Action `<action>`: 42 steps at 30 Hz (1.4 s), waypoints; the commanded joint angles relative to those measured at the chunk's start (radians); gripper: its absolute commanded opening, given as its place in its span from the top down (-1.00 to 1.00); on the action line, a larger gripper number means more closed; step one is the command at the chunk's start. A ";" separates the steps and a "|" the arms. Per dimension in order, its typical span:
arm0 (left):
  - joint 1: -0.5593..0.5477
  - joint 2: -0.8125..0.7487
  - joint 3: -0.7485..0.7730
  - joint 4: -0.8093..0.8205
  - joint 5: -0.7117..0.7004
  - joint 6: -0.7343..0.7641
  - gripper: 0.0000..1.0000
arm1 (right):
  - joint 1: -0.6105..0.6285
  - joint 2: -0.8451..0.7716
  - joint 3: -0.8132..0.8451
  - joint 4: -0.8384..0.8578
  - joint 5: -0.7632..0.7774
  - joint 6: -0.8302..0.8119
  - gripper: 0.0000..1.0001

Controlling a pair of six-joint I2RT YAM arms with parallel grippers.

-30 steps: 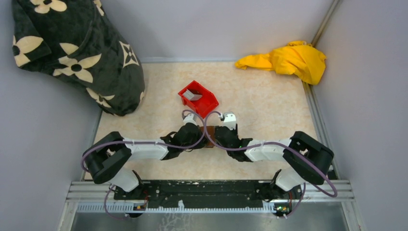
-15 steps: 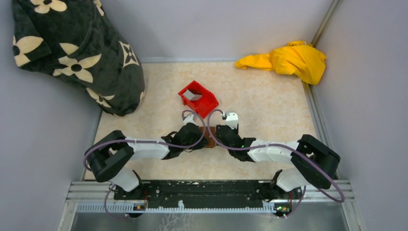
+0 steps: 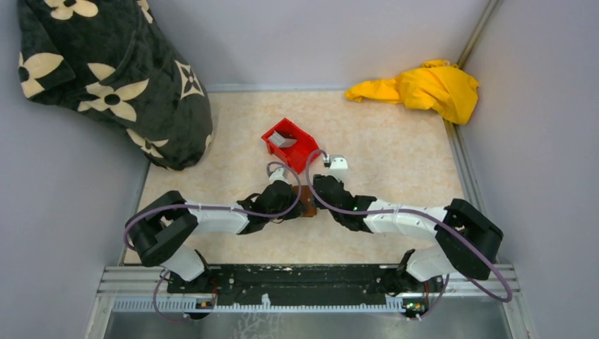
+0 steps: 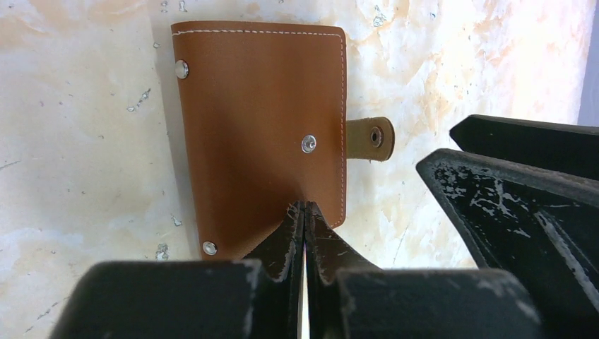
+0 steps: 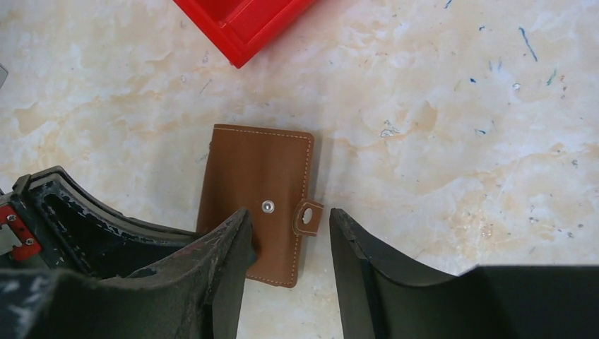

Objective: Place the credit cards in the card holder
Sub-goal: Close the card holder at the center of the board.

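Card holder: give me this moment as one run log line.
card holder: closed, flat on table | left jaws: shut on its near edge | right jaws: open over snap tab

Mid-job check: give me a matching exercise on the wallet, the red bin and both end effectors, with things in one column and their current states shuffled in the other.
Things
1. brown leather card holder
2. red plastic bin
3. left end effector
4. right end effector

States
A. open, straddling the snap tab
B. holds a pale grey card
C. folded shut, strap unsnapped, flat on the table
D. shut, tips at the card holder's edge

Pairs: 1-C, 2-B, 3-D, 4-A
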 commanded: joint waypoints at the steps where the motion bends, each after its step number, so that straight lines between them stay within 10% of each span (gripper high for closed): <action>1: 0.004 0.026 -0.030 -0.019 0.021 0.000 0.90 | 0.010 0.033 0.068 -0.026 -0.011 0.033 0.13; 42: 0.003 0.039 -0.053 0.022 0.038 -0.008 0.91 | 0.003 0.161 0.162 -0.094 -0.014 0.041 0.63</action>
